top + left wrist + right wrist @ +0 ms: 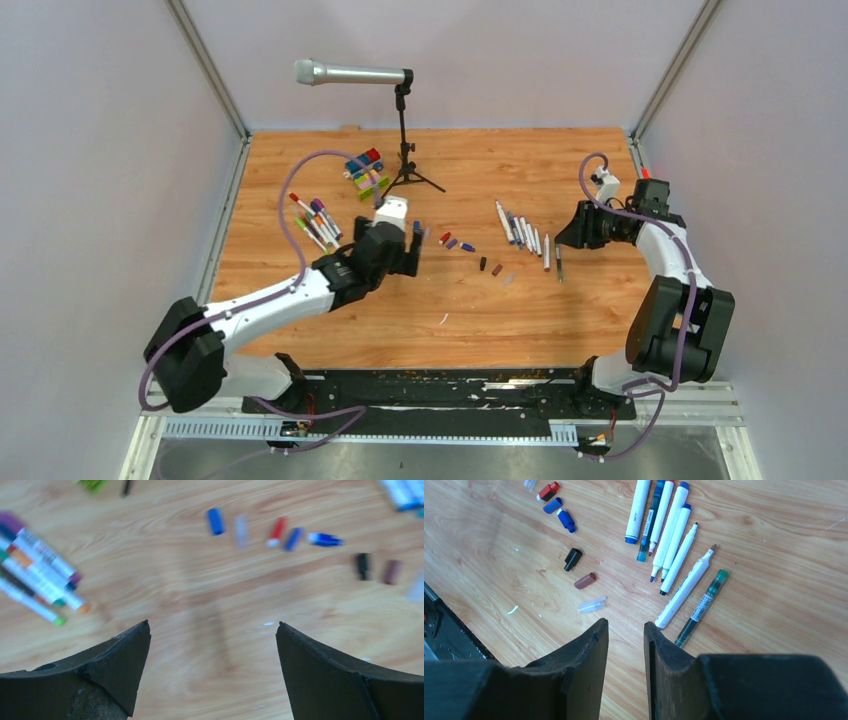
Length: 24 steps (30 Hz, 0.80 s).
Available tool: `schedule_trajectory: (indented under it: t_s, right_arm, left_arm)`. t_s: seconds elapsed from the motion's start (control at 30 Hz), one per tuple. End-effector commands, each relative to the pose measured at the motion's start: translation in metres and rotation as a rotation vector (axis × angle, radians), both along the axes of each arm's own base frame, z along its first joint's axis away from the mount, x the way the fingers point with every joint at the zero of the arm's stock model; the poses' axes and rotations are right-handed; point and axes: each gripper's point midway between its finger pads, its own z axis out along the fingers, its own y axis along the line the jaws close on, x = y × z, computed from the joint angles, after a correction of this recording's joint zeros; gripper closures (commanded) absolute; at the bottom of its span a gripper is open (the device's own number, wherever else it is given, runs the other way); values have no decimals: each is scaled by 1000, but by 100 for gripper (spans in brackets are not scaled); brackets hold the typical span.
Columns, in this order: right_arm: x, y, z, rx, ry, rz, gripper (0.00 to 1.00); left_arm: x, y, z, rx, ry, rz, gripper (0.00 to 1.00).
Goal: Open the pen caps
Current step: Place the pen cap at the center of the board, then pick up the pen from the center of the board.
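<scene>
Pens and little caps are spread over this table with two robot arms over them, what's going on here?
Two robot arms are taking caps off pens, and the job is partway through. Uncapped pens lie on the right, loose caps in the middle, and capped pens wait on the left. Neither arm holds anything now: the left fingers are spread wide above bare wood near the caps, and the right fingers, almost together, hover beside the uncapped pens.

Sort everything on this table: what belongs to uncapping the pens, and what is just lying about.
Job: capped white-barrelled marker pens, left cluster; uncapped white marker pens, right row; small loose plastic caps between them.
Lying about: silver microphone on black stand; multicoloured toy building blocks.
</scene>
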Motion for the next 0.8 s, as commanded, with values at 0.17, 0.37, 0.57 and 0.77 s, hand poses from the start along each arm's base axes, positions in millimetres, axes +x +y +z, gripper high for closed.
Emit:
schedule_trajectory:
  t_s: [0.17,0.37,0.57,0.77]
  right_arm:
    - [1,3,17,16,-77,43,67]
    - [1,2,18,14,-84,42,67]
    - [1,1,19,14,-83,35,66]
    - [1,0,18,15,-81,30,66]
  left_arm:
    - [23,120,-1,-234,-19,334,0]
    - [44,172,-21,-369,66,489,0]
    - [66,206,-53,-358,220,673,0]
    - [76,226,-88,-232,454,801,9]
